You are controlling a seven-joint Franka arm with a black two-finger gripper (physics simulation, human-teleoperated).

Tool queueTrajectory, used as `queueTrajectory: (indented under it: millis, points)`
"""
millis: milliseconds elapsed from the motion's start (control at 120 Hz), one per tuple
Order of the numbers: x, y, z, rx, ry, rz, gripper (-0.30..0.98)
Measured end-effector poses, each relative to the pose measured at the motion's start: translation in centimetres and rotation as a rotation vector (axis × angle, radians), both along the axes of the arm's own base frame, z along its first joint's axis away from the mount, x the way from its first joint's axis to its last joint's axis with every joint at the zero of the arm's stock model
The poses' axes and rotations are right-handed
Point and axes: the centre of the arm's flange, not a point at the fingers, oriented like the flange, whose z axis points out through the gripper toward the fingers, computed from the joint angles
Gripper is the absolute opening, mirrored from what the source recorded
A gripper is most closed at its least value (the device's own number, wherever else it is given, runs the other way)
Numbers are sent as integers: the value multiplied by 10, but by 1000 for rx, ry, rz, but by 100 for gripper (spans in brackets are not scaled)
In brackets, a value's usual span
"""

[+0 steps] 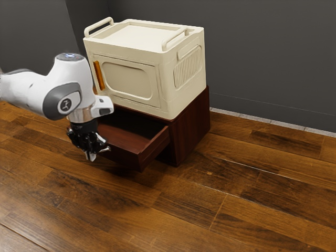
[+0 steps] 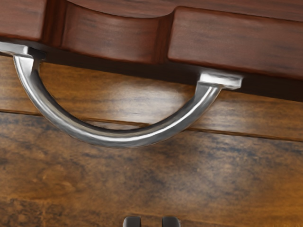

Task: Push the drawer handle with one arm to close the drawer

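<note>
One drawer (image 1: 123,157) extends, open, from the dark red cabinet (image 1: 185,137), which stands on the plank floor (image 1: 236,210) and supports a cream box (image 1: 184,102). A curved metal handle (image 2: 128,137) projects from the drawer's front. The black gripper (image 1: 92,156) points downward near the handle; its fingers (image 2: 132,222) are apart, with a gap between their tips.
</note>
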Motion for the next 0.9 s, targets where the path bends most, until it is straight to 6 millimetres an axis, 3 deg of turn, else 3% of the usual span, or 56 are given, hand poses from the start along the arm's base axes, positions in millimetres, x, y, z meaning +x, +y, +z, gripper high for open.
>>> queueTrajectory:
  millis: [158,300,483,900]
  points:
    - [11,21,-18,-27,18,44,-8]
    - [25,25,-18,-26,2,44,-9]
    - [47,24,-23,-2,-32,4,-10]
    - [94,7,-4,-7,-179,-107,-10]
